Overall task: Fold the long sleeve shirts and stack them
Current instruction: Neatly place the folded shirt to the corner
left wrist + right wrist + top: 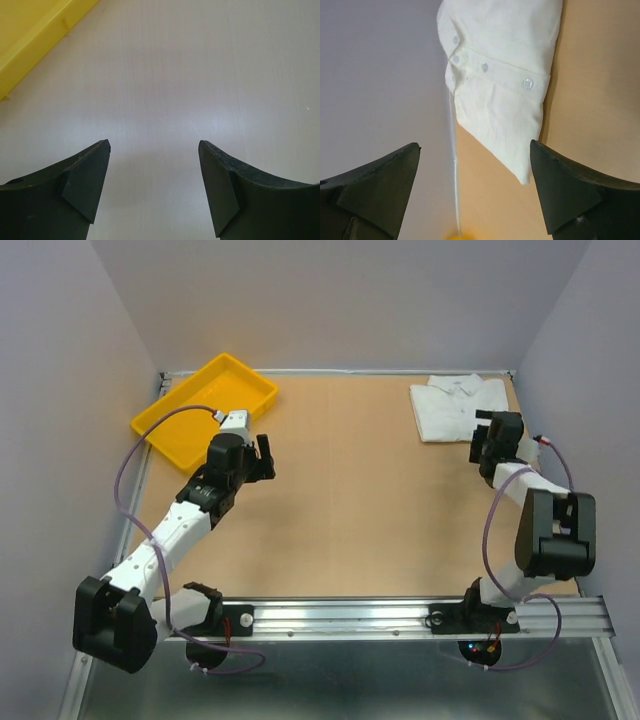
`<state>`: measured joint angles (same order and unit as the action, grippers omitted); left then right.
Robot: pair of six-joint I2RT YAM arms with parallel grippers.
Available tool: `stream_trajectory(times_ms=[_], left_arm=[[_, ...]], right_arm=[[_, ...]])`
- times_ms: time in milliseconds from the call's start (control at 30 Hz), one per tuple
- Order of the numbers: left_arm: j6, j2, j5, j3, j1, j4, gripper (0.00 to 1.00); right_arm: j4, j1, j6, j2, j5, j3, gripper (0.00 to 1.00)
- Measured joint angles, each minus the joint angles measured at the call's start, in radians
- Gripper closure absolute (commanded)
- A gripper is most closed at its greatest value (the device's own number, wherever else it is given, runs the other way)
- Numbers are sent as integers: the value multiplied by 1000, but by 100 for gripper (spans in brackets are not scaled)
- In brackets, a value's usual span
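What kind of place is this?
Probably a lab test cell: plain panels wall in the table, two robot arms sit on a metal rail, with a yellow tray and folded shirt.

I count one plain white folded long sleeve shirt point(458, 408) of thin fabric, and in the right wrist view four small round buttons point(484, 67) show on it. There is one shallow rectangular yellow plastic tray point(205, 405). Two white-and-black robot arms stand at the near edge, the left arm point(170, 530) and the right arm point(520, 482). Each ends in one gripper, so two: the left gripper point(154, 142) and the right gripper point(475, 145). Each gripper has two dark fingers point(85, 175), four altogether. Then one brown table point(350, 500), one aluminium rail point(400, 615) and two purple cables point(117, 490).
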<state>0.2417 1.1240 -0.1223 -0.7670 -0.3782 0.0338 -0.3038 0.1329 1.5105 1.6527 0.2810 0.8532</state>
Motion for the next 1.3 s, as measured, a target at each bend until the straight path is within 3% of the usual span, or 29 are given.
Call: stream_trajectory(times_ms=[167, 467, 700, 900, 1300], left_arm=[[26, -90, -5, -27, 0, 94, 10], [87, -338, -92, -217, 0, 316, 4], [216, -739, -227, -230, 0, 477, 1], [321, -980, -293, -231, 0, 637, 1], [435, -1047, -314, -297, 0, 878, 1]], right_arm=[[245, 5, -248, -268, -15, 1, 2], [705, 0, -740, -811, -11, 102, 0], [863, -72, -1017, -1258, -23, 304, 0], [1004, -116, -1093, -1406, -35, 429, 0], [1305, -122, -1123, -1510, -143, 507, 0]])
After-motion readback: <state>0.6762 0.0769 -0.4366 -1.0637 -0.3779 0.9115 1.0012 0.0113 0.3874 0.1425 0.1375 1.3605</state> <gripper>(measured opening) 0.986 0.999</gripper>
